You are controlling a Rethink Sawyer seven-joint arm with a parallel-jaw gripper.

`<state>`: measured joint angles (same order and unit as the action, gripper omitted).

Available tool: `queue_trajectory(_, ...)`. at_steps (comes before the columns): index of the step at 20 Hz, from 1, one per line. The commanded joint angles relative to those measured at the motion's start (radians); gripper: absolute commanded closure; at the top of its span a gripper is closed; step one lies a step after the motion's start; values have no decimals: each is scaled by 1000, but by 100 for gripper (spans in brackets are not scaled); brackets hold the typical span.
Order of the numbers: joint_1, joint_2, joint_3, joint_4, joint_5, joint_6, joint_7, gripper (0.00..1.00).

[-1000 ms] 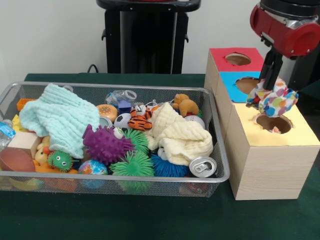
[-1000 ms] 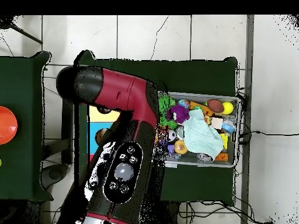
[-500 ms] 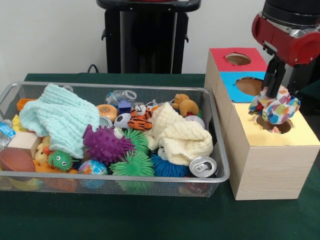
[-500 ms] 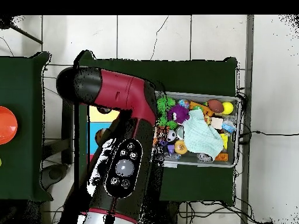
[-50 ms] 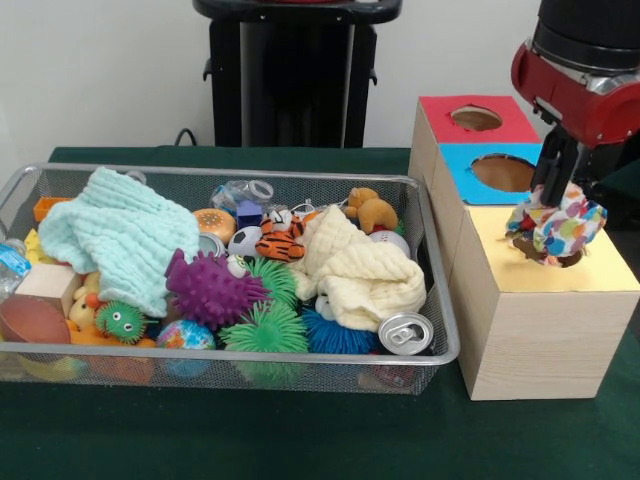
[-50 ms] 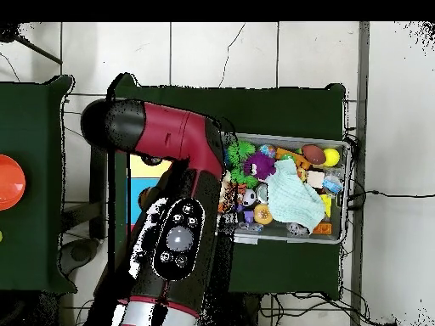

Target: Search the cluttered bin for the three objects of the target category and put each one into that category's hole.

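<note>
Tool (image 5: 551,212) grips spotted cloth (image 5: 558,224) over yellow box hole; wire bin (image 5: 440,330) alongside.

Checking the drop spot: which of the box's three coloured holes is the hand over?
The yellow hole, nearest the camera; the hand holds the patterned cloth there.

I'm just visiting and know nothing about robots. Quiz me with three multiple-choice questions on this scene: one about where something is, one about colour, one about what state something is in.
1. Where does the multicoloured cloth hang?
A. in the wire bin
B. over the hole in the yellow box top
C. on the green table

2. What colour is the box top farthest from the camera in the front view?
A. red
B. blue
C. yellow

3. What state is the gripper in?
A. open and empty
B. shut on the cloth
C. out of sight

Answers: 1 B, the cloth dangles right at the yellow top's hole. 2 A, red lies behind blue and yellow. 3 B, the cloth hangs from the gripper.
</note>
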<state>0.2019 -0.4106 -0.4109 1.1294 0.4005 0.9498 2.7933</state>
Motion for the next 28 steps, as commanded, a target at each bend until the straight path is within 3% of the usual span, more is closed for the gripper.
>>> queue_trajectory(1, -17, 64, 116, 49, -33, -53, 26, 100)
queue_trajectory(11, -9, 95, 120, 37, -34, -90, 50, 100)
queue_trajectory(28, 5, 155, 131, -29, -19, -61, 87, 100)
